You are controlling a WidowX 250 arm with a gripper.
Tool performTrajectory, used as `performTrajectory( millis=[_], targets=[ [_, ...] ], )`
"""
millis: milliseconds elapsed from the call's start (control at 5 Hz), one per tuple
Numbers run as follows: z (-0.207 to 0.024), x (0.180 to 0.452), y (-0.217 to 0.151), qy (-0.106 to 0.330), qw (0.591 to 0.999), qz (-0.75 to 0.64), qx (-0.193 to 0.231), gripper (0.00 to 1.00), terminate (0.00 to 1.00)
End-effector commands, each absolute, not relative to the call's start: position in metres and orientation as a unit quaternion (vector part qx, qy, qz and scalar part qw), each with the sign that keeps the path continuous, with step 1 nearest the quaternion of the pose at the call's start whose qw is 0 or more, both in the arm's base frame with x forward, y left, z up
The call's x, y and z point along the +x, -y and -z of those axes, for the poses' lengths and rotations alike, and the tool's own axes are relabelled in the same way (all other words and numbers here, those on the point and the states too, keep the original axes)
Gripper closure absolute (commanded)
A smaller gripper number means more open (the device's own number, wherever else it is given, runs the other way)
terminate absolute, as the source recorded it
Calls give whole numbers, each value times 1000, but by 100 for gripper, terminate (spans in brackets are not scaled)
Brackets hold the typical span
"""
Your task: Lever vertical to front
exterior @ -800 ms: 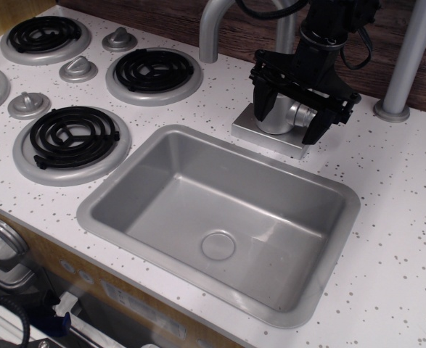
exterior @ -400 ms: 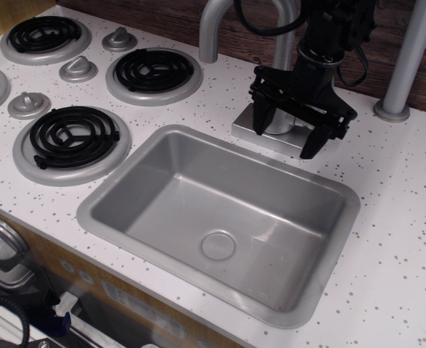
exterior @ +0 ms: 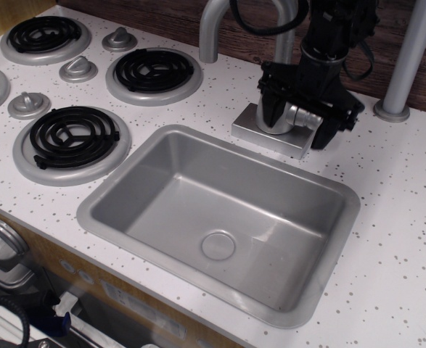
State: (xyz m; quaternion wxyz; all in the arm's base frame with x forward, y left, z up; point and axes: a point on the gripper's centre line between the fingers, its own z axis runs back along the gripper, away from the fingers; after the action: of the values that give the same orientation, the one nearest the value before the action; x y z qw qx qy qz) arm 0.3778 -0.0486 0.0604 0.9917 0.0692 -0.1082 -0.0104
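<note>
Countertop, end effector [exterior: 297, 119] (spread) straddling lever [exterior: 307, 118]

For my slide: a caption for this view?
End effector straddling the lever behind the sink.

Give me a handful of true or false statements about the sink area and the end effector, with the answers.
1. The end effector is at the faucet base, behind the sink. True.
2. The sink holds dishes. False: the basin is bare, with only the drain showing.
3. The lever shows as a silver stub between the end effector's black fingers. True.
4. The end effector hangs over the stove burners. False: the burners lie far to the left, with nothing over them.
5. The curved spout rises behind the faucet base. True.
6. The countertop is plain black. False: the countertop is white with dark speckles.
</note>
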Motion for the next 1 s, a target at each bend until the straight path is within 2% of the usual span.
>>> performTrajectory(
  millis=[0, 200, 400, 800],
  targets=[
    [-105, 394, 52, 187, 981, 6, 56, 0, 0],
    [-113, 404, 55, 205, 977, 17, 63, 0, 0],
    [-110, 416, 58, 226, 972, 23, 58, 0, 0],
    [-110, 426, 59, 227, 972, 32, 55, 0, 0]
  ],
)
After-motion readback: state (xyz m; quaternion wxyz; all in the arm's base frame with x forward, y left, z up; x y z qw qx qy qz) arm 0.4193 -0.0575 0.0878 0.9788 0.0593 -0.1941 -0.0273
